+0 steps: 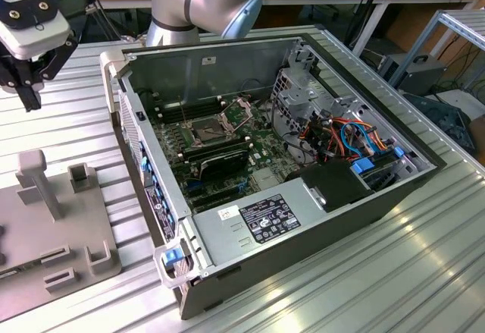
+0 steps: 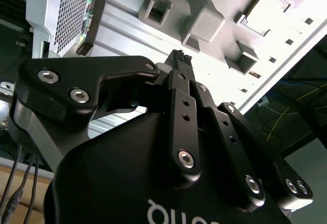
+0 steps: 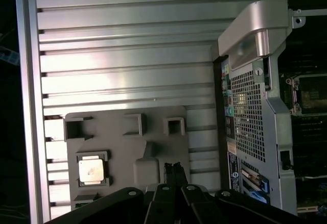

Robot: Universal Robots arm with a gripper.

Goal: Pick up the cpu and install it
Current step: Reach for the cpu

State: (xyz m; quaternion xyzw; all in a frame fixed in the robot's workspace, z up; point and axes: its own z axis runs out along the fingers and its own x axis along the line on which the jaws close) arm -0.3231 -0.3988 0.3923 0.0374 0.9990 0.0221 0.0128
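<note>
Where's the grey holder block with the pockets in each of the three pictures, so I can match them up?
Exterior view: the grey holder block lies at the exterior view's left, beside the computer case.
Second wrist view: the block lies beyond the gripper, next to the case.
First wrist view: the block lies beyond the gripper, with the cpu in one pocket.
Shared landmark: the case's perforated wall.

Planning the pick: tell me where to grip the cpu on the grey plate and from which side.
Grip the cpu by two opposite edges, coming straight down from above. It lies flat, lid up, in a square recess of the grey fixture plate, so probably only its edges offer the pincer purchase.
</note>
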